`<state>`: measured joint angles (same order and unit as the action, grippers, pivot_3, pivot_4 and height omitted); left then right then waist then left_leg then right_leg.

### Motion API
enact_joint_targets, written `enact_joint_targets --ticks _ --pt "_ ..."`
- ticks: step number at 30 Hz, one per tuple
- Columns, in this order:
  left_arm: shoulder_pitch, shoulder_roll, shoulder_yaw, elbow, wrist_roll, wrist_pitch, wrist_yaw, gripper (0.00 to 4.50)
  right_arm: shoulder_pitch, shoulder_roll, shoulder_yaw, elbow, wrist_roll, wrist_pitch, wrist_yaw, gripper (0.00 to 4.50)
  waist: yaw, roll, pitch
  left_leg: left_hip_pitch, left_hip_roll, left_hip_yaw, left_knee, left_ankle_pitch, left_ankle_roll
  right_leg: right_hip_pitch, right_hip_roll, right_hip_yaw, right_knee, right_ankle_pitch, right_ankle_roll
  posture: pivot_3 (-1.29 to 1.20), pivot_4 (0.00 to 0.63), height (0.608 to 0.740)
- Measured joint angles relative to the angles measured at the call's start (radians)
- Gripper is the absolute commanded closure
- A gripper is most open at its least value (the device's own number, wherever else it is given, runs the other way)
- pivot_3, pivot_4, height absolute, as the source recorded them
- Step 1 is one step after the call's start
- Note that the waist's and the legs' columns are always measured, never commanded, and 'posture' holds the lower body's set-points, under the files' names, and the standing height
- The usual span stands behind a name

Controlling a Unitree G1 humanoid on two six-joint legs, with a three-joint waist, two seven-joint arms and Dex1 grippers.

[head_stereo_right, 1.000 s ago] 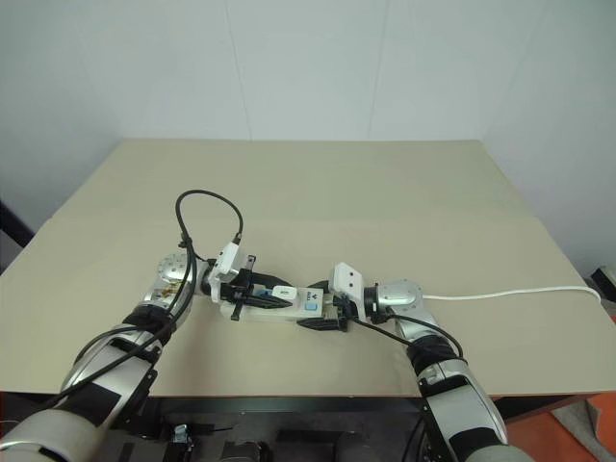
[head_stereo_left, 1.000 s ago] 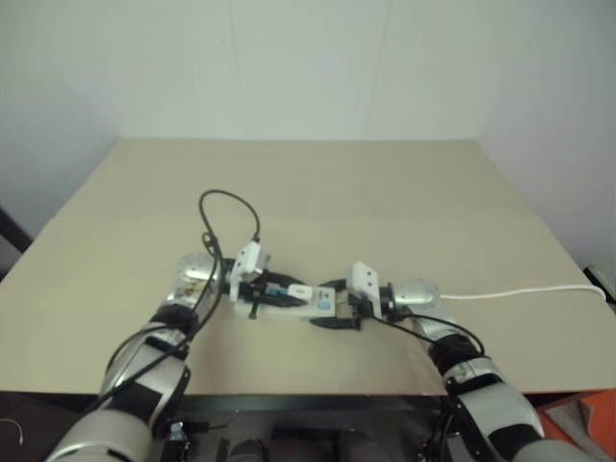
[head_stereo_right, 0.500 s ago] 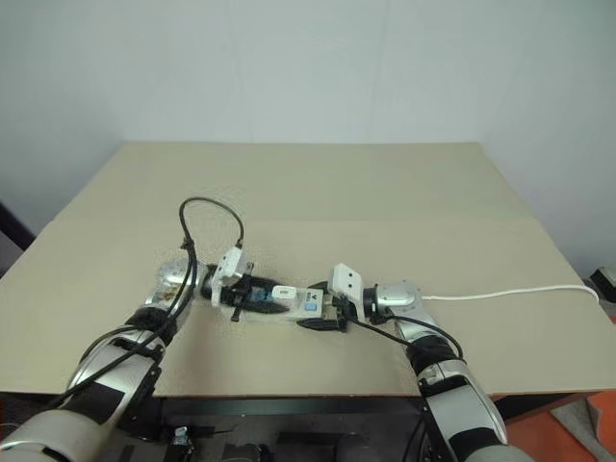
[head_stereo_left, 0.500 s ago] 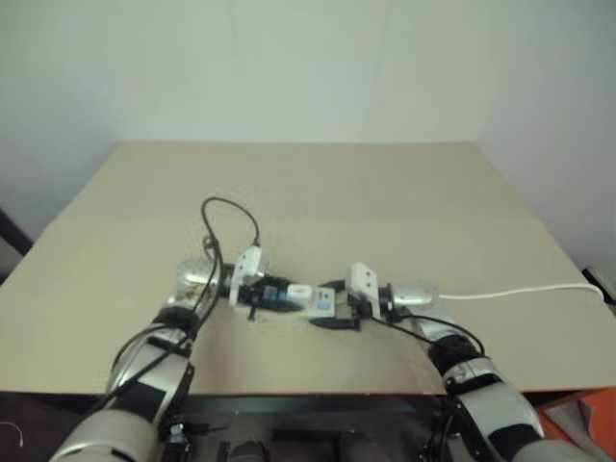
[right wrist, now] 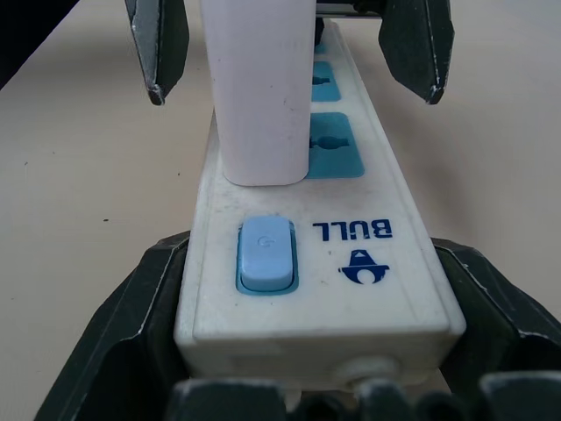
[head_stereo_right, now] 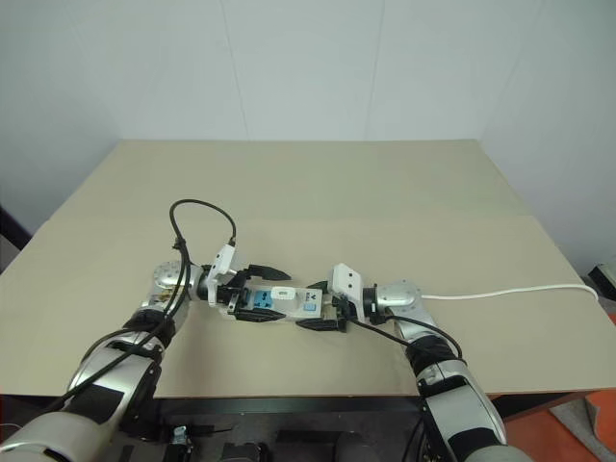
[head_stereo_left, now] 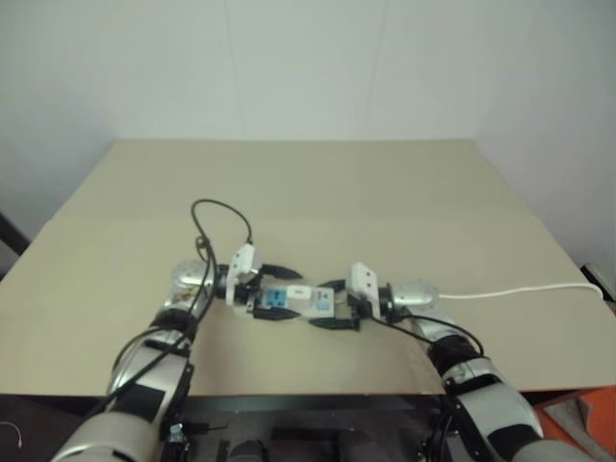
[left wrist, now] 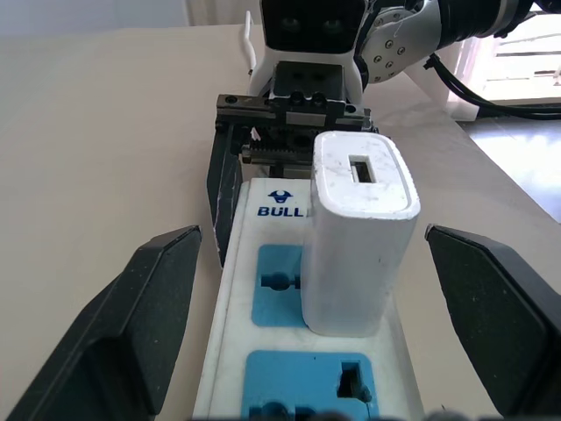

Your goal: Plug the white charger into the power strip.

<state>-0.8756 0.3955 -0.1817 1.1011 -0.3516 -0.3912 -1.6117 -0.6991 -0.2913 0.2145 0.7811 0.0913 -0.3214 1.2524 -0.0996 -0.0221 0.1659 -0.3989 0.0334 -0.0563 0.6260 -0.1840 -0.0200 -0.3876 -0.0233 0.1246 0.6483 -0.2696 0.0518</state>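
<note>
Claws met over the near-middle of the beige table [head_stereo_right: 404, 192], one at each end of the power strip [head_stereo_right: 279, 304]. The right claw [head_stereo_right: 322, 314] was clamped on the strip's switch end, its two black fingers [right wrist: 131, 324] pressed against the strip's long sides beside the blue rocker switch [right wrist: 265, 254]. The white charger [left wrist: 355, 232] stood upright in a blue socket panel next to that switch, seated in the strip and touched by neither claw. The left claw [head_stereo_right: 258, 292] stood wide apart, its fingers [left wrist: 145, 324] spread well clear on either side of the charger and gripping nothing. A black cable [head_stereo_right: 197, 226] looped above the left wrist. Farther off, the strip's thin white cord [head_stereo_right: 510, 292] ran across the table to its right edge.
</note>
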Motion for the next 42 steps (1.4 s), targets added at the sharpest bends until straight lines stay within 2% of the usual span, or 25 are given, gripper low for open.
enact_joint_targets --ticks 5,8,15,20,24,26,32,37,42 --pt "0.01 0.113 -0.051 -0.101 -0.107 0.119 0.0 0.04 -0.005 -0.001 -0.009 -0.009 0.012 0.056 0.012 1.08 0.0 0.0 0.001 -0.002 0.0 0.0 0.0 0.0 0.0 -0.001 0.0 0.0 0.0 0.0 0.0 0.0 0.15 0.74" --pt "0.016 0.176 -0.054 -0.128 -0.152 0.126 0.0 0.0 -0.004 -0.008 -0.011 -0.016 0.011 0.076 0.016 0.05 0.002 0.0 0.001 -0.002 0.0 0.0 0.0 0.0 0.0 -0.001 0.0 0.0 -0.001 0.0 0.0 0.0 0.15 0.74" --pt "0.047 0.278 -0.002 -0.134 -0.195 0.131 0.0 0.0 0.062 -0.09 -0.032 -0.169 0.049 0.141 0.063 0.05 0.009 0.001 0.005 -0.009 0.0 -0.001 0.0 0.0 0.0 -0.007 -0.001 -0.002 -0.001 0.0 0.0 0.0 0.15 0.74" --pt "0.136 0.394 0.028 -0.217 -0.213 0.132 0.001 0.0 0.205 -0.253 -0.103 -0.464 0.136 0.232 0.089 0.05 0.018 0.001 0.006 -0.017 0.0 0.0 -0.002 0.0 0.0 -0.016 -0.002 -0.002 0.0 0.0 -0.003 0.0 0.15 0.74" --pt "0.243 0.504 0.043 -0.321 -0.23 0.153 0.001 0.0 0.348 -0.456 -0.214 -0.688 0.239 0.365 0.121 0.05 0.032 0.001 0.006 -0.017 0.001 0.0 -0.002 -0.001 0.0 -0.016 -0.002 -0.002 0.0 -0.001 -0.002 0.0 0.15 0.74" --pt "0.288 0.549 0.058 -0.353 -0.24 0.179 0.0 0.0 0.407 -0.517 -0.277 -0.75 0.28 0.404 0.121 0.05 0.033 0.001 0.006 -0.016 0.001 0.0 -0.002 -0.001 0.0 -0.016 -0.002 -0.003 0.0 -0.001 -0.002 0.0 0.15 0.74" --pt "0.335 0.533 0.149 -0.433 -0.236 0.203 0.001 0.0 0.512 -0.568 -0.354 -0.827 0.305 0.414 0.09 0.05 0.039 0.001 0.006 -0.014 0.001 0.003 0.0 0.0 0.0 -0.014 -0.002 -0.001 0.0 0.0 -0.001 0.0 0.15 0.74" --pt "0.368 0.479 0.178 -0.507 -0.203 0.24 0.012 0.0 0.535 -0.589 -0.385 -0.833 0.302 0.411 0.056 0.05 0.041 0.0 0.006 -0.015 0.001 0.003 0.0 0.0 0.0 -0.015 -0.002 -0.001 0.0 0.0 -0.002 0.0 0.15 0.74" --pt "0.371 0.469 0.216 -0.557 -0.198 0.287 0.019 0.0 0.549 -0.627 -0.427 -0.831 0.305 0.411 0.045 0.05 0.041 0.0 0.006 -0.016 0.001 0.003 0.0 0.0 0.0 -0.016 -0.002 -0.001 0.0 -0.001 -0.002 0.0 0.15 0.74"
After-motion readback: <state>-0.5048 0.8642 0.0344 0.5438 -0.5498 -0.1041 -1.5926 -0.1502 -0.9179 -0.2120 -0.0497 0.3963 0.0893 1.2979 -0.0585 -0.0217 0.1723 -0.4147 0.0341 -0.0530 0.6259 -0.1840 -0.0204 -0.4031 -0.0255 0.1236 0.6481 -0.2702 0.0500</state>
